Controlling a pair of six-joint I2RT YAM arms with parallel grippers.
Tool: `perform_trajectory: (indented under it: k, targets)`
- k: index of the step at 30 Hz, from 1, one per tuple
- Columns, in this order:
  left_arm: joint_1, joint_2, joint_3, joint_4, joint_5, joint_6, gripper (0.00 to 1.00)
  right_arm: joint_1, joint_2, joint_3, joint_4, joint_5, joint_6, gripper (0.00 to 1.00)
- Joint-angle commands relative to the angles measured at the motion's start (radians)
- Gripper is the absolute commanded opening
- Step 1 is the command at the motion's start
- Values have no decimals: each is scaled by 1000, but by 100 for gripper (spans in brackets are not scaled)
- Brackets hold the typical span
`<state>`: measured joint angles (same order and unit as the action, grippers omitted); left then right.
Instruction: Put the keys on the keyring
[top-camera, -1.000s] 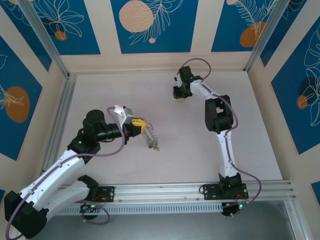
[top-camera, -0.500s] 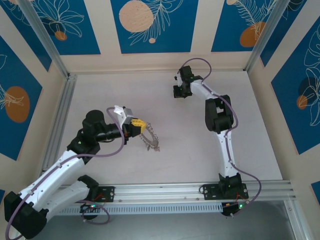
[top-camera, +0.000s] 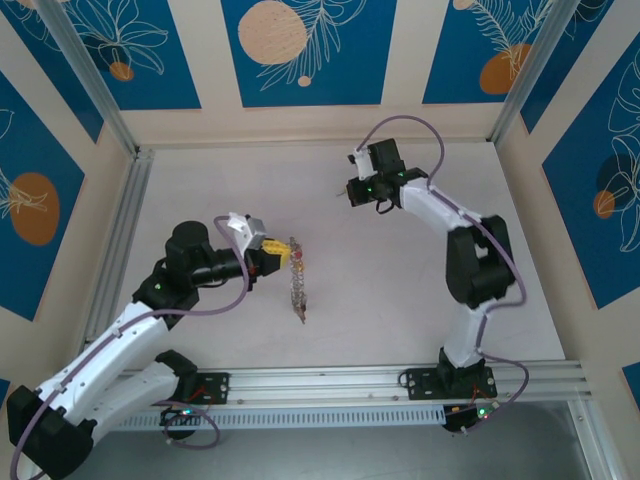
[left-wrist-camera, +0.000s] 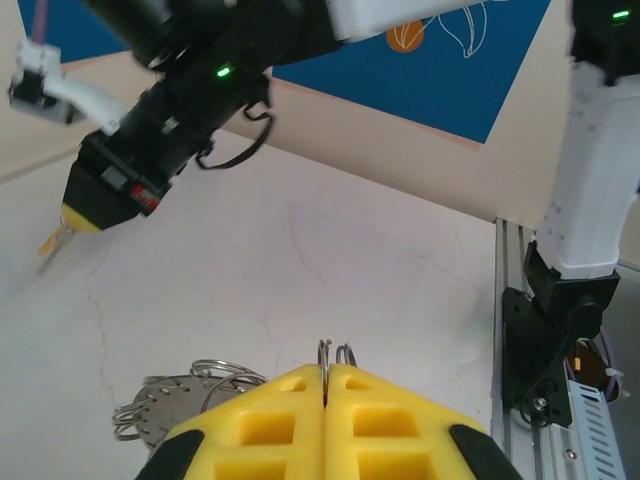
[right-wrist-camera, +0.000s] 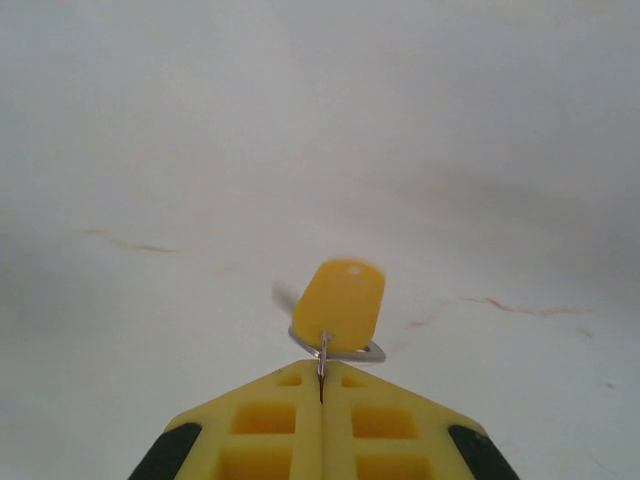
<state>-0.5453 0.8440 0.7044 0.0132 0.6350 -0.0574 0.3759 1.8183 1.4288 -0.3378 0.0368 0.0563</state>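
Note:
My left gripper (top-camera: 272, 247) is shut on the keyring (top-camera: 297, 281), a grey metal ring that hangs edge-on above the table. In the left wrist view the yellow fingertips (left-wrist-camera: 355, 400) pinch a thin wire loop at the ring's rim, and the ring's flat plate (left-wrist-camera: 165, 408) with more loops sits lower left. My right gripper (top-camera: 349, 190) is raised at the back centre, shut on the small split ring of a key with a yellow tag (right-wrist-camera: 340, 303). That key (left-wrist-camera: 52, 241) dangles below the right gripper (left-wrist-camera: 92, 210) in the left wrist view. Other keys are out of view.
An aluminium rail (top-camera: 117, 250) runs along the table's left side and another (top-camera: 380, 381) along the near edge. The right arm's base (left-wrist-camera: 560, 320) stands on that near rail. Walls close the table at the back and sides.
The right gripper closed on the yellow-tagged key and lifted it off the table, its elbow swinging right. The keyring turned in the left gripper, so it now hangs edge-on.

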Motion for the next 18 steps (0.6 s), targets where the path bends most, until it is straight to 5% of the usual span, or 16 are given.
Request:
perform_trajectory:
  k: [1,8,13,18]
  targets:
    - [7,-52,56,-5,-15,29,0,84,-180,-118,77,-31,-90,0]
    - [-17,-116,89,-77,-34,54,0,269,-562,-324,100,-70,-214,0]
    - [-63,-129,132,-162,-46,106,0,390,-826,-452,131,-257,-294,0]
    - [-128,-112,164,-194,65,162,0,457,-957,-501,109,-359,-312,0]
